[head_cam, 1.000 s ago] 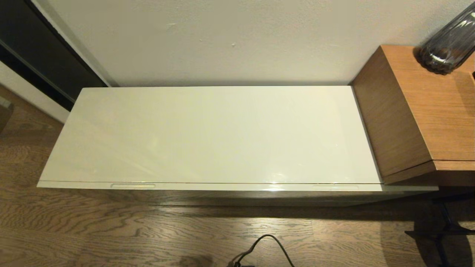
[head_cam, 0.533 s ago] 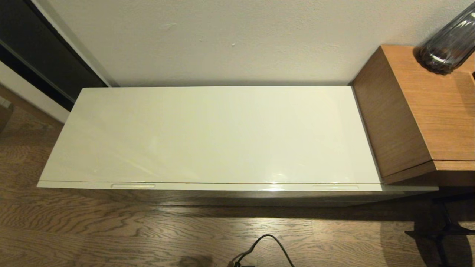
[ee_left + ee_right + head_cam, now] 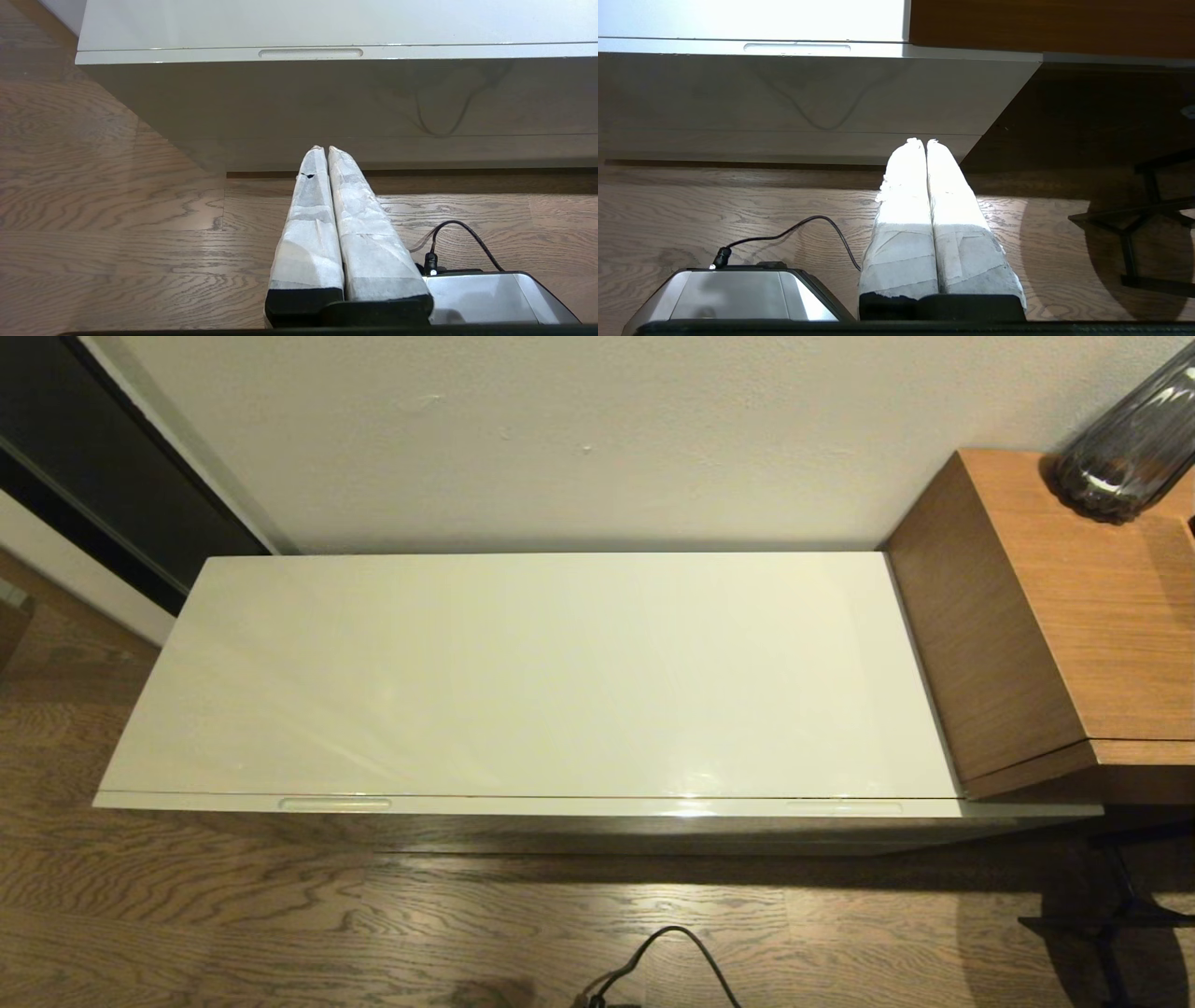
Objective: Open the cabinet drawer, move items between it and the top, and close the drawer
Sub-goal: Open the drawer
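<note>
White-wrapped left tool (image 3: 322,149): we see it clenched and empty, low over the wood floor (image 3: 280,915), in front of the cabinet.
Right tool (image 3: 920,141): clenched, empty, low on the right side.
Cabinet drawer (image 3: 560,806): shut; it lies beyond and above both tools, its long axis running left to right.
Left slot (image 3: 310,53): ahead of our left tool.
Right slot (image 3: 797,47): off to the left of our right tool.
Top (image 3: 541,672): farthest, bare of items.
</note>
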You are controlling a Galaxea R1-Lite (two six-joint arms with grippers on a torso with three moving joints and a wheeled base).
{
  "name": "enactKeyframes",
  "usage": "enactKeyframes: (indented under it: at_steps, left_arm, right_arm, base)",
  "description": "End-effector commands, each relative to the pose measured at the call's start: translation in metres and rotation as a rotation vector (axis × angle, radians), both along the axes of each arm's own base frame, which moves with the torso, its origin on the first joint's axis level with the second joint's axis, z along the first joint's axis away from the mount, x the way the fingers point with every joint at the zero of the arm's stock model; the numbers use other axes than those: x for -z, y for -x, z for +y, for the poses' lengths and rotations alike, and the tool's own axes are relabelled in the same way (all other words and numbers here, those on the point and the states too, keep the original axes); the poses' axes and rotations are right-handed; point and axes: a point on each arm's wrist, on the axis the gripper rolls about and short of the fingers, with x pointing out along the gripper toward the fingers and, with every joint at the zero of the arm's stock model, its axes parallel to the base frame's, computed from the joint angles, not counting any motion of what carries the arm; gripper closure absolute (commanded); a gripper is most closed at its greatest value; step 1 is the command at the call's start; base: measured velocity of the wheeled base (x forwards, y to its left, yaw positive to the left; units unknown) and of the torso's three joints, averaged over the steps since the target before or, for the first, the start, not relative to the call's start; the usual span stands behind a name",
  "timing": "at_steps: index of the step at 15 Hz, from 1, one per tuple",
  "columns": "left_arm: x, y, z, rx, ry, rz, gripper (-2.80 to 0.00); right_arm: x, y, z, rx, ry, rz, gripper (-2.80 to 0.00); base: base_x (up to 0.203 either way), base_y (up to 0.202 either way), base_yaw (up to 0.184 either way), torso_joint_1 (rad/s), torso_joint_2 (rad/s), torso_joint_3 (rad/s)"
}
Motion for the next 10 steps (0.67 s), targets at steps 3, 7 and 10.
enactKeyframes:
  at_steps: [3, 7, 10]
  left_arm:
    - [-0.0002, -0.0002, 0.0, 0.0, 0.0, 0.002, 0.0]
    - [-0.0002, -0.0002, 0.0, 0.0, 0.0, 0.002, 0.0]
    - [-0.0002, -0.0002, 0.0, 0.0, 0.0, 0.002, 0.0]
  right_arm:
    - [0.0002, -0.0002, 0.0, -0.001, 0.001, 0.003, 0.0]
    - [-0.0002, 0.0, 0.0, 0.0, -0.001, 0.001, 0.0]
    - [0.0002, -0.0002, 0.0, -0.001, 0.001, 0.003, 0.0]
  base:
    - [0.0, 0.0, 0.0, 0.0, 0.0, 0.0]
    - [0.0, 0.0, 0.0, 0.0, 0.0, 0.0]
    - [0.0, 0.0, 0.0, 0.0, 0.0, 0.0]
